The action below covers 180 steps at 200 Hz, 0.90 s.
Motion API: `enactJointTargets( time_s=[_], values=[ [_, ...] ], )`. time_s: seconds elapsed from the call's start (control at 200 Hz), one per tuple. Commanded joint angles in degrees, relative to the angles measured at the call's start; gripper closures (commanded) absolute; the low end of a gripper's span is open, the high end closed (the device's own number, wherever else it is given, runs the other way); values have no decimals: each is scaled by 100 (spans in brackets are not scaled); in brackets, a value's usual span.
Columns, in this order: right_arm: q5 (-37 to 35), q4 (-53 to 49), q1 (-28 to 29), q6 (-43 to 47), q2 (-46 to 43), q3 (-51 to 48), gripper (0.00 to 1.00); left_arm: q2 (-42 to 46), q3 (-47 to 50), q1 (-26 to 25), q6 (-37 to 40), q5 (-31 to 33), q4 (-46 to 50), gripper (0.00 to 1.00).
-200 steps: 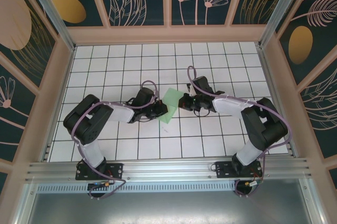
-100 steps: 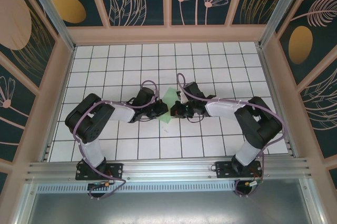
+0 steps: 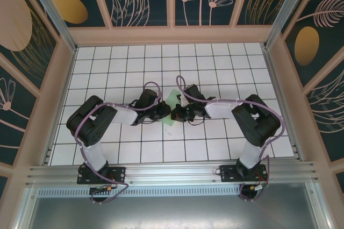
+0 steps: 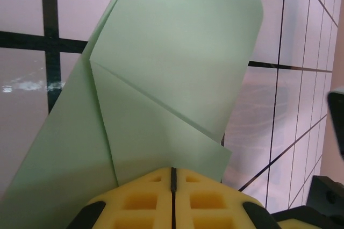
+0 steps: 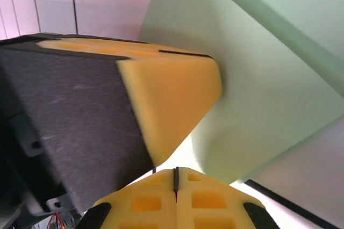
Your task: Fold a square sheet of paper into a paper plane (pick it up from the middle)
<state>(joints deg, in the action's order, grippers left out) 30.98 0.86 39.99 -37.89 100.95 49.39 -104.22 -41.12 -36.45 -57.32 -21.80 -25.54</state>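
Note:
The square sheet of paper (image 3: pixel 171 100) is pale green, partly folded with diagonal creases, and lies mid-table between the two arms. In the left wrist view the paper (image 4: pixel 172 68) spreads out in front of my left gripper (image 4: pixel 172 171), which is shut with its tips pressed against the sheet's surface. My left gripper (image 3: pixel 165 114) comes in from the left. My right gripper (image 3: pixel 175 115) comes in from the right, shut, tips low at the paper's edge. In the right wrist view the right gripper (image 5: pixel 176 172) holds nothing and sits just below the left gripper's yellow finger (image 5: pixel 172 89), beside the paper (image 5: pixel 269 78).
The white grid-tiled table (image 3: pixel 134 62) stretches behind and beside the arms, bounded by wooden walls (image 3: pixel 172 35). A metal rail (image 3: pixel 172 175) with both arm bases runs along the near edge. The two grippers stand almost touching.
The right arm has swung left across the paper until its gripper sits next to the left gripper, hiding more of the sheet. The left arm has barely moved.

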Motion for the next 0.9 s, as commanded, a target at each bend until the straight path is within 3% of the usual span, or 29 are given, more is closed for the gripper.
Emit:
enactJointTargets(
  time_s=[0.0,0.425,0.896],
  values=[
    [-46,-75,48,12,221,56,100,-19,61,-29,-57,5,-127,90],
    [-497,-412,43,149,413,-154,100,292,-28,-29,228,219,238,89],
    [-330,-385,74,247,163,136,100,-145,-25,-7,364,426,497,99]
  ],
)
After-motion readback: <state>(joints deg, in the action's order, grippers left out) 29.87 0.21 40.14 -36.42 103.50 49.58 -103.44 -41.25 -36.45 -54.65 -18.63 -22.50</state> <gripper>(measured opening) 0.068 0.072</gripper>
